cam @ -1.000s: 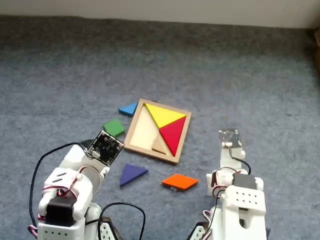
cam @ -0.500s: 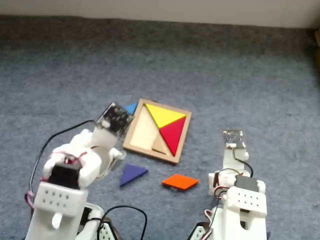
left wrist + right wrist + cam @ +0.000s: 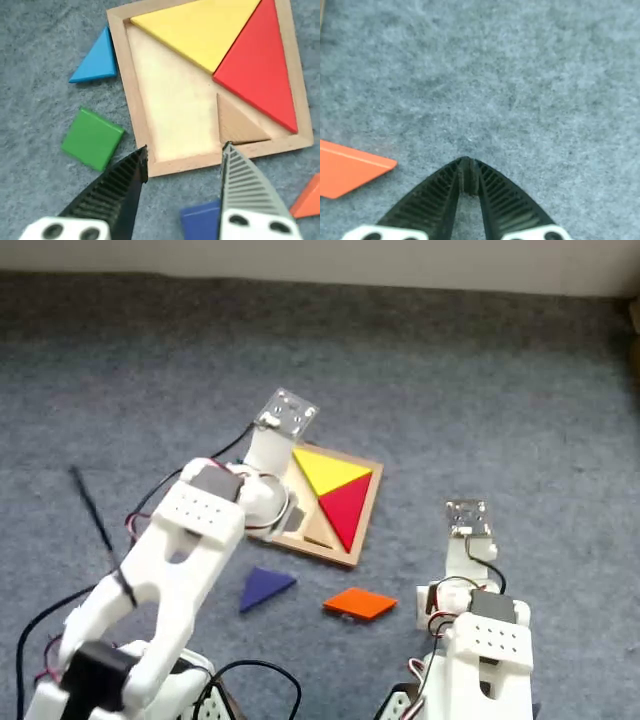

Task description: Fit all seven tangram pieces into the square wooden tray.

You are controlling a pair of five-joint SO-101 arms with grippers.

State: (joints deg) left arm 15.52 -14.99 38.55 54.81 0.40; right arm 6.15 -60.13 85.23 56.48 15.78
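Hazard one: your left gripper (image 3: 184,148) hangs over the wooden tray (image 3: 131,100) with its jaws straddling the rim on the side nearest the arms; lowered as it stands, a finger would likely land on that rim and shove the tray or jolt the seated pieces. Hazard two: the green square (image 3: 92,138) lies just beside the tray's outer edge, so a finger going for it may wedge against the wood instead of closing on the piece. Left fingers (image 3: 120,185): spread wide, holding nothing, no contact that you can confirm. Right gripper (image 3: 465,162): tips pressed together, empty, over bare carpet near the orange parallelogram (image 3: 345,170). Seated in the tray: yellow triangle (image 3: 200,25), red triangle (image 3: 255,75), and a small wood-coloured triangle (image 3: 237,122) against the near rim, not quite touching the red one. Loose on the carpeted table: the green square and light blue triangle (image 3: 97,62) along one tray edge; the dark blue triangle (image 3: 265,587) and the orange parallelogram between the tray and the table's near edge
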